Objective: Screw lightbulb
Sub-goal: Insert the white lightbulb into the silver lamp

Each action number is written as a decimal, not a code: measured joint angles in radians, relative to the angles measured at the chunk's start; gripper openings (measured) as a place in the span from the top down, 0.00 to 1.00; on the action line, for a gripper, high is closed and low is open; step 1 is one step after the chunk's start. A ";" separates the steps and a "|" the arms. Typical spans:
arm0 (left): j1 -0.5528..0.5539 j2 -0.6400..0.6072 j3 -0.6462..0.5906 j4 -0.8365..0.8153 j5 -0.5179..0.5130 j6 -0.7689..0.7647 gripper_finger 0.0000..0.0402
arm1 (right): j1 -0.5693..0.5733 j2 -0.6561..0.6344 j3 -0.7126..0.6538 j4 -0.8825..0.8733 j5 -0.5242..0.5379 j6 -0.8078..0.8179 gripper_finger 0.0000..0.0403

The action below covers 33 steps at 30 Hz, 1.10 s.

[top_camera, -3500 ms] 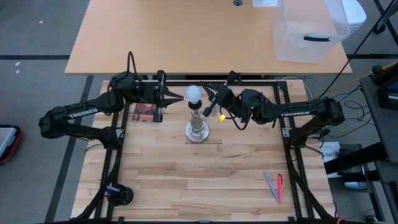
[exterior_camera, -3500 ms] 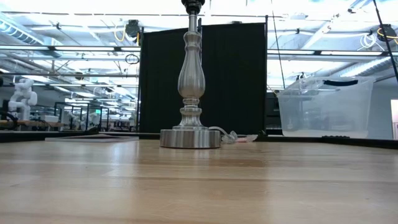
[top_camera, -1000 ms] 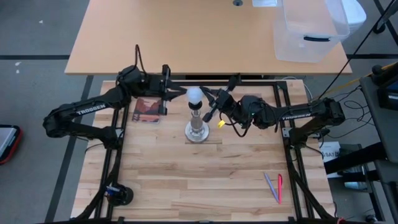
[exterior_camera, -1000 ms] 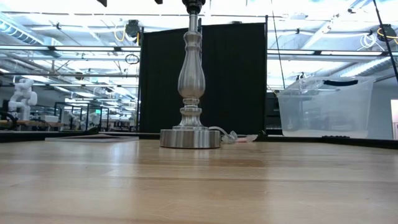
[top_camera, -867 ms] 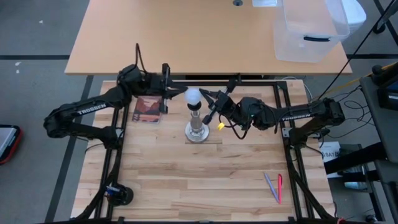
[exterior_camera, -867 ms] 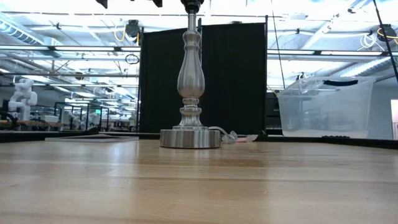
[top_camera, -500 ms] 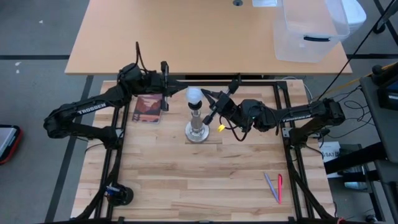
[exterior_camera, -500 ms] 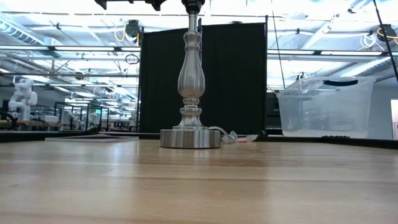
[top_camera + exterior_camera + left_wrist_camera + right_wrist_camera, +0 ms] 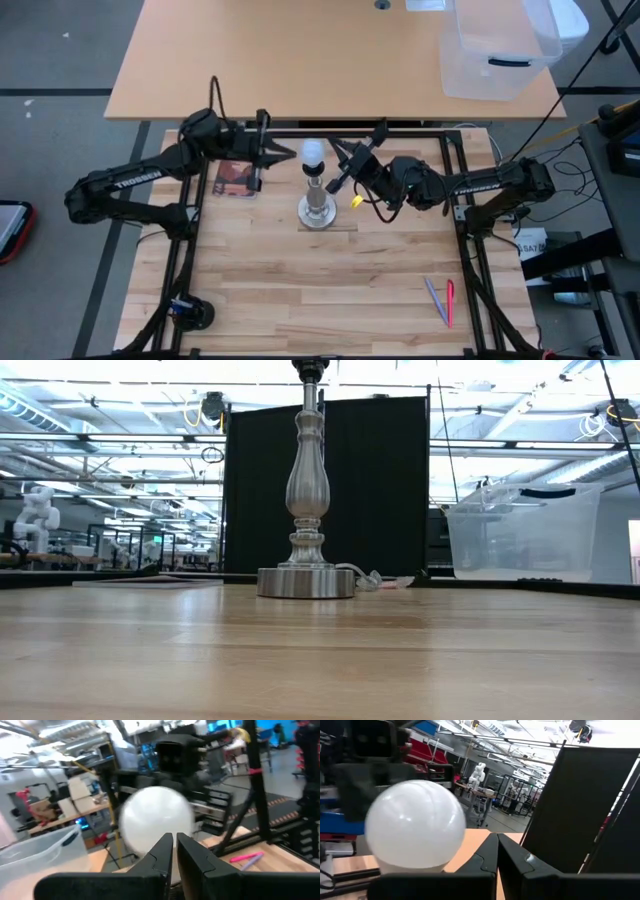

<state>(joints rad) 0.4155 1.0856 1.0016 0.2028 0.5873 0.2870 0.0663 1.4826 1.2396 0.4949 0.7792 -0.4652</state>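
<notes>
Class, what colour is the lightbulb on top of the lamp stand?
White lightbulb; clearest in the right wrist view.

Matt white lightbulb [image 9: 313, 151], shiny metal lamp stand [image 9: 306, 500], pale wooden table [image 9: 330, 280]

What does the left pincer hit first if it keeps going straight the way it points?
Likely the lightbulb: the shut left pincer points at its white head atop the lamp stand. Height match is unclear.

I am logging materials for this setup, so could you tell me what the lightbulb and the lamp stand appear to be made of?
The lightbulb looks like frosted white glass or plastic: matte, opaque, evenly bright. The lamp stand looks like brushed metal, silvery with soft reflections along its turned column and round base.
</notes>
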 joint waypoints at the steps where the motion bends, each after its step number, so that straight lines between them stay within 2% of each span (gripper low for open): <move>1: -0.012 0.000 0.000 -0.001 0.000 0.010 0.93 | -0.004 0.000 0.000 0.002 -0.004 0.000 1.00; 14: -0.065 0.043 0.000 0.045 -0.005 0.038 0.93 | -0.047 0.000 0.000 0.014 -0.148 0.031 1.00; 33: -0.024 0.066 0.000 0.059 -0.013 0.028 0.93 | -0.035 -0.002 0.000 -0.008 -0.148 0.038 1.00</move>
<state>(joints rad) 0.3911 1.1519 1.0016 0.2623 0.5738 0.3153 0.0315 1.4807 1.2396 0.4865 0.6309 -0.4274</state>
